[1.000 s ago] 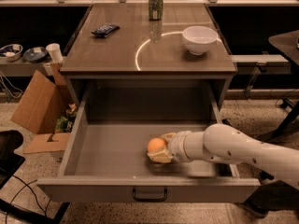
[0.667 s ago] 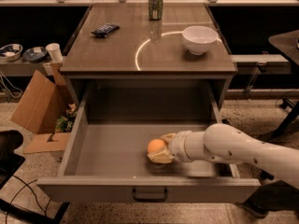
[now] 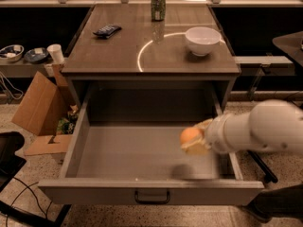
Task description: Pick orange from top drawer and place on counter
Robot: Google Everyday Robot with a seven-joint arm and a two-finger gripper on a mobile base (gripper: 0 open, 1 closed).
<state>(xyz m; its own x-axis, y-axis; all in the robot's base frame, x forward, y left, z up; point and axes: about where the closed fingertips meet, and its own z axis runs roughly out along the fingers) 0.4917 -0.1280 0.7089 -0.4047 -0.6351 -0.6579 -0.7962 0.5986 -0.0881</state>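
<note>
The orange [image 3: 190, 135] is held in my gripper [image 3: 194, 137], lifted above the floor of the open top drawer [image 3: 118, 150] at its right side. The gripper's pale fingers [image 3: 198, 148] close around the fruit from the right, and my white arm reaches in from the right edge. The fruit's shadow lies on the drawer floor below it. The counter [image 3: 118, 56] is the glossy grey-brown top behind the drawer, with a curved light reflection on it.
On the counter stand a white bowl [image 3: 202, 39] at the right, a green can [image 3: 157, 4] at the back and a dark flat object [image 3: 107, 30] at the left. A cardboard box [image 3: 40, 110] sits on the floor to the left. The drawer front has a dark handle [image 3: 152, 196].
My gripper has lifted the orange up off the drawer floor and moved it a little to the right; a shadow now shows beneath it.
</note>
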